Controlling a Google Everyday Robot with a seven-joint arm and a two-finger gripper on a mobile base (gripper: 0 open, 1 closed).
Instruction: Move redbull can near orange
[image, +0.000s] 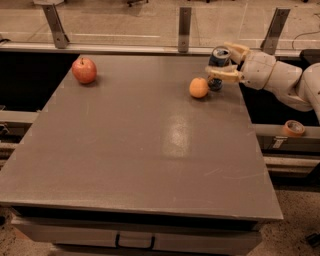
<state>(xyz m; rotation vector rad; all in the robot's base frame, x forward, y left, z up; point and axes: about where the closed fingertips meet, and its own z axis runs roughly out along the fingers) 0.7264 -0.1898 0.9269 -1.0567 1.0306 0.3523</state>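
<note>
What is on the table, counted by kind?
Apples: 1, the red apple at the far left.
Oranges: 1, the orange at the far right.
Cans: 1, the redbull can, just right of the orange, being released by the end effector.
Total: 3

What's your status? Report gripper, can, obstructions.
Gripper opening at redbull can, far right of table. Can right beside orange. Nothing between them; apple off at far left.
</note>
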